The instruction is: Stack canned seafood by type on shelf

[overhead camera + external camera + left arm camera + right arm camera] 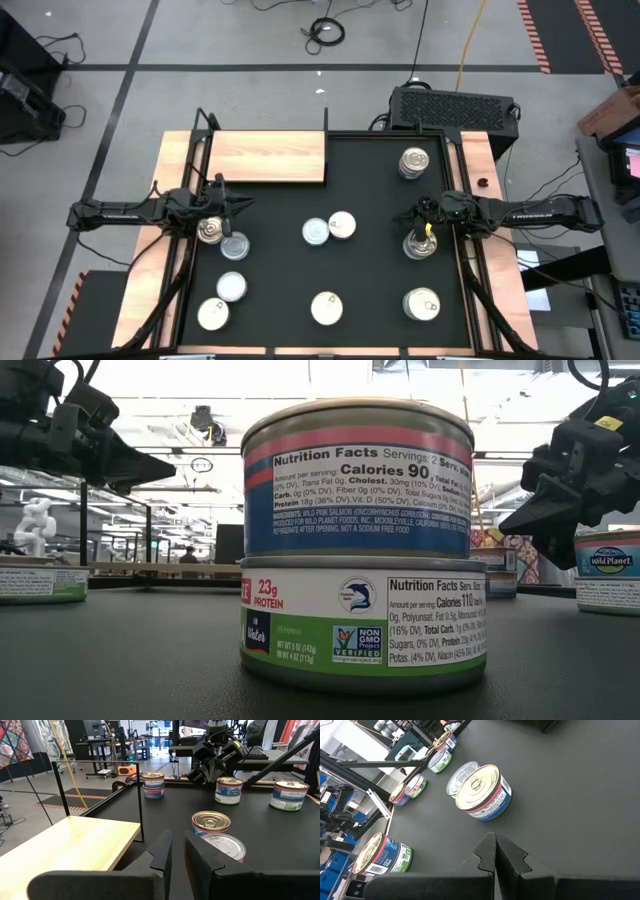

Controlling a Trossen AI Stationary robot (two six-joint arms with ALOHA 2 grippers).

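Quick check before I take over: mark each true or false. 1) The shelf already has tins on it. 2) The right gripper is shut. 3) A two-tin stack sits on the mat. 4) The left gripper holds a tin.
1) False: the shelf is bare.
2) True: the right gripper has its fingers together.
3) True: one two-tin stack stands on the black mat.
4) False: the left gripper holds nothing.

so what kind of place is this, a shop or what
Probably a robotics lab or workshop, not a shop: loose cables lie on the taped grey floor, and rows of cluttered workbenches stand behind the black table mat.
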